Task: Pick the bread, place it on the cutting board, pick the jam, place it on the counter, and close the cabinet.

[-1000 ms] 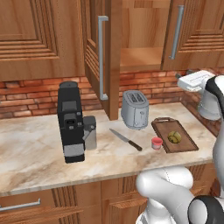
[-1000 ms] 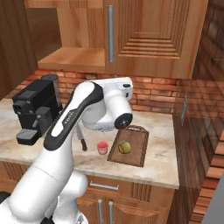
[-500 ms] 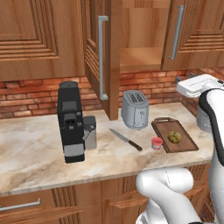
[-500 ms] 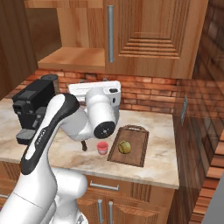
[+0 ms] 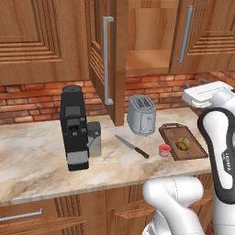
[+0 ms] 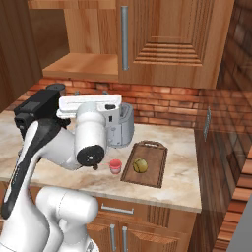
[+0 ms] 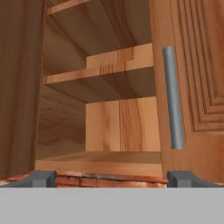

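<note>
Non-task items: black coffee machine (image 5: 74, 129) upright at left, small grey cup (image 5: 94, 145) touching its right side. Knife (image 5: 131, 146) lies flat at 4 o'clock from the machine, blade toward 10, dark handle toward 4. Silver toaster (image 5: 141, 114) just past the knife at 1 o'clock, against the red brick wall (image 5: 32, 100)

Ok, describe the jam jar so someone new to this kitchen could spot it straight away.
Find the silver toaster on the counter; the dark cutting board lies right of it. The jam stands just off the board's left edge: tiny, red-topped, paler below, unlike the olive-brown bread on the board.
</note>
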Controlling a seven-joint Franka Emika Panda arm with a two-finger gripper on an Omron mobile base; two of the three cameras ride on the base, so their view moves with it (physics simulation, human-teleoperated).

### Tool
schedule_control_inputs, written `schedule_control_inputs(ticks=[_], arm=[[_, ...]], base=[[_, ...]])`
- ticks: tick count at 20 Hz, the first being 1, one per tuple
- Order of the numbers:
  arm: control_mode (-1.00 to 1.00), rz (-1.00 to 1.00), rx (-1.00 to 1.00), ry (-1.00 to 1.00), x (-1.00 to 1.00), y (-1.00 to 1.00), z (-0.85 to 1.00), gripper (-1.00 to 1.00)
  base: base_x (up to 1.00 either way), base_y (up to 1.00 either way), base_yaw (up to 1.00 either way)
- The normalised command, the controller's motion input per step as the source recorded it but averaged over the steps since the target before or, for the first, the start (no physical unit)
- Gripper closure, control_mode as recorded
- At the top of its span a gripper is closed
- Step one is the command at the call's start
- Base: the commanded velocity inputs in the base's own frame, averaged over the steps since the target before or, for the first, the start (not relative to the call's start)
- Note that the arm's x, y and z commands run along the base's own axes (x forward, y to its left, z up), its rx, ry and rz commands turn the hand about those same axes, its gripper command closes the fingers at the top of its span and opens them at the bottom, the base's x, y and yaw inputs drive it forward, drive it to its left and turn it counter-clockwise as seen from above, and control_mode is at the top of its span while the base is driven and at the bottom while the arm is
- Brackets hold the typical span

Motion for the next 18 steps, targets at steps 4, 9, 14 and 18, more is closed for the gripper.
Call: schedule_control_inputs(ticks=[4,9,14,18], arm=[[-1.0,-0.08,0.0,0.0,-0.48,0.17,0.19,-1.0],[-1.0,-0.08,0.0,0.0,-0.51,0.16,0.14,-1.0],[-1.0,-0.08,0.0,0.0,-0.5,0.16,0.07,-1.0],[-1.0,-0.06,0.0,0.0,-0.5,0.14,0.02,-1.0]], base=[[0.0,0.0,0.0],[0.0,0.0,0.0],[0.0,0.0,0.0],[0.0,0.0,0.0]])
